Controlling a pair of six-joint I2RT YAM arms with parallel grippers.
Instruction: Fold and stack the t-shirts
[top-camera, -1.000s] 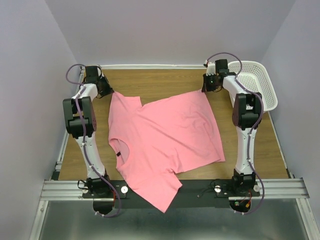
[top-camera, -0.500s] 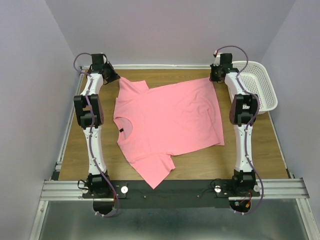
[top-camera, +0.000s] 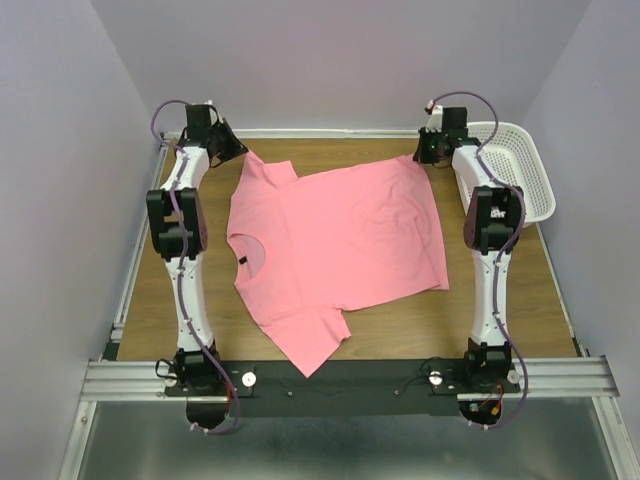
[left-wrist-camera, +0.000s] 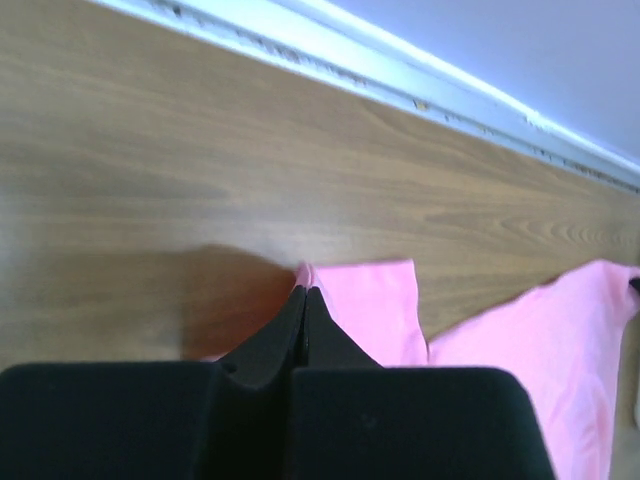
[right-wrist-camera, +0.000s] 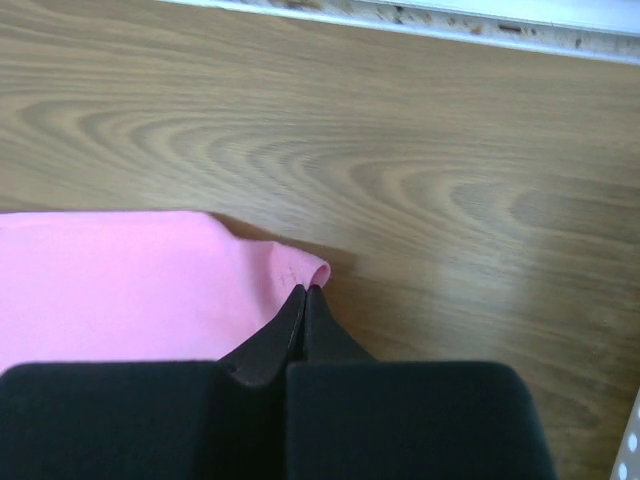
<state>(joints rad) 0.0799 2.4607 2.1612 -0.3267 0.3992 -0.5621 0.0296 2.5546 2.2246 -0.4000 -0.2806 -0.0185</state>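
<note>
T-shirt (top-camera: 340, 250) flat on wooden table (top-camera: 400, 322); lilac walls (top-camera: 340, 60)

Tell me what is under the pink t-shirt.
The t-shirt lies spread on the wooden table, bare wood showing around most of it. Whatever is directly beneath is covered by the cloth. The left gripper and right gripper pinch its far corners.

The left arm (top-camera: 185, 295) and right arm (top-camera: 486, 290) share white tubular links, black joint housings and looping purple-grey cables (top-camera: 455, 96). The left gripper (left-wrist-camera: 303, 292) and right gripper (right-wrist-camera: 304, 290) have matte black, tapering fingers (left-wrist-camera: 262, 348).
</note>
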